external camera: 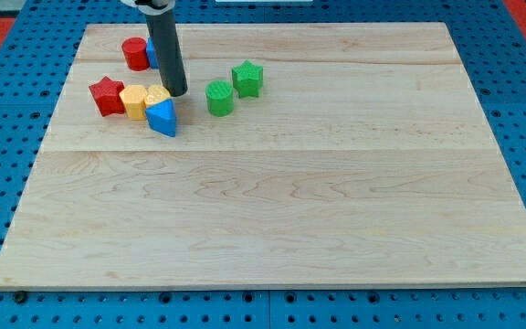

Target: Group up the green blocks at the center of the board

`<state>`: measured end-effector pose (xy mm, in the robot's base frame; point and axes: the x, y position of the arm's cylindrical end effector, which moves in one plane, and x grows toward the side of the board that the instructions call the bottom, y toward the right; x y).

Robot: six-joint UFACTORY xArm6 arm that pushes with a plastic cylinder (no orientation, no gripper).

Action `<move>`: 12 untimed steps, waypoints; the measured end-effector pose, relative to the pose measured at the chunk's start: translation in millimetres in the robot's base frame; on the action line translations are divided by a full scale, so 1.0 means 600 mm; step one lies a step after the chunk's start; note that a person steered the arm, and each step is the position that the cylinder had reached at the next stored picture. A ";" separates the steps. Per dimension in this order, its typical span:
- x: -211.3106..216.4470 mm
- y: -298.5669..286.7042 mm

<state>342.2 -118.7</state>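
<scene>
A green round block point(219, 98) and a green star block point(247, 79) sit close together in the upper left part of the wooden board point(336, 201), the star up and right of the round one. My tip point(177, 93) rests on the board just left of the green round block, with a small gap between them. The tip stands right beside the yellow blocks point(156, 95) and just above the blue triangle block point(163, 118).
A red star block point(107, 95) and a yellow block point(133, 100) lie left of my tip. A red round block point(136, 54) and a blue block point(152, 53), partly hidden behind the rod, sit near the board's top left.
</scene>
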 end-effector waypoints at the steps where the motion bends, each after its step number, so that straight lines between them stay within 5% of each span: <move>1: 0.004 0.012; 3: 0.018 0.115; 4: -0.031 0.210; 5: -0.090 0.207; 6: 0.014 0.216; 7: 0.017 0.115; 8: -0.032 0.111; 12: -0.045 0.138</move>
<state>315.3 -35.7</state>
